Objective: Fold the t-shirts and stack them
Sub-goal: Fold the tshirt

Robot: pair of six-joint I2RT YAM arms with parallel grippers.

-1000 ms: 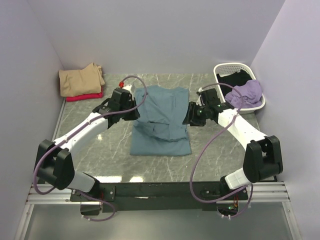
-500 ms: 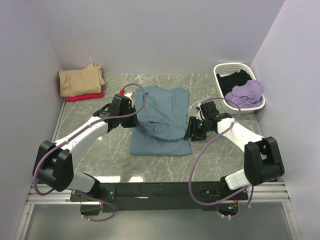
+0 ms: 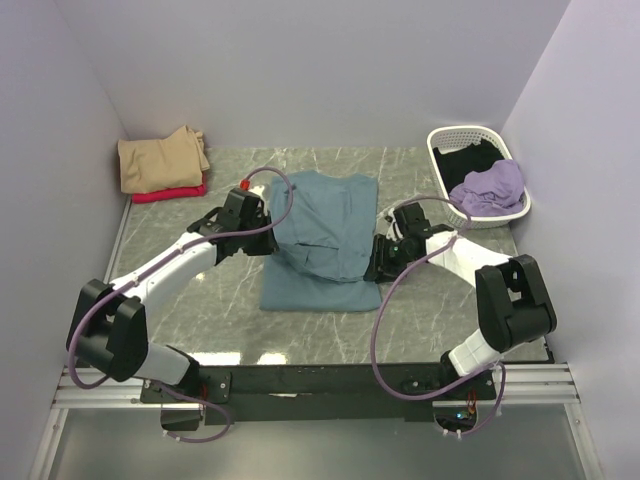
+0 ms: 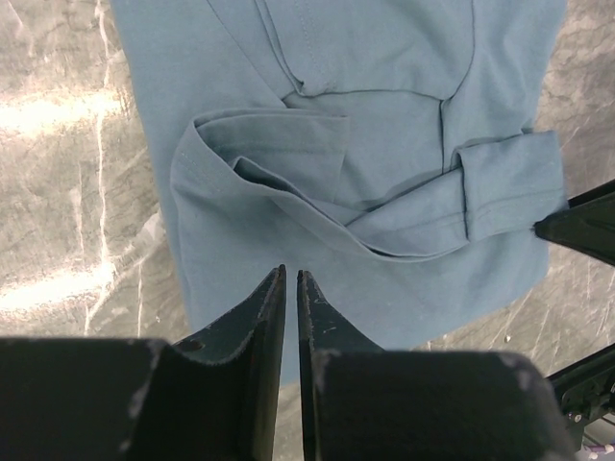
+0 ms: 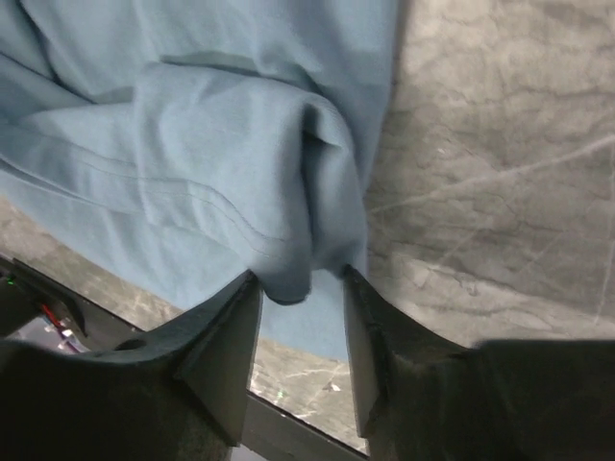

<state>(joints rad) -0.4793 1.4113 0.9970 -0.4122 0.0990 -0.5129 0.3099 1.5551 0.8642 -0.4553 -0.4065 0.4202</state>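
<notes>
The teal-blue t-shirt (image 3: 325, 235) lies in the middle of the table, folded narrow, with a sleeve and a loose fold bunched across its near half (image 4: 384, 192). My left gripper (image 3: 268, 232) hovers over the shirt's left edge. In the left wrist view its jaws (image 4: 291, 272) are shut to a thin slit with no cloth between them. My right gripper (image 3: 378, 262) is at the shirt's near right edge. Its jaws (image 5: 300, 274) stand open around a bunched fold of teal cloth (image 5: 288, 240) that sits between the tips without being squeezed.
A tan t-shirt (image 3: 160, 160) lies folded on a red one (image 3: 165, 193) at the back left corner. The white basket (image 3: 440, 140) at the back right holds a black t-shirt (image 3: 470, 157) and a lilac one (image 3: 490, 187). Lavender walls enclose three sides.
My right gripper has moved along the shirt's right edge toward the near side and its arm has folded in. The left gripper shifted only slightly.
</notes>
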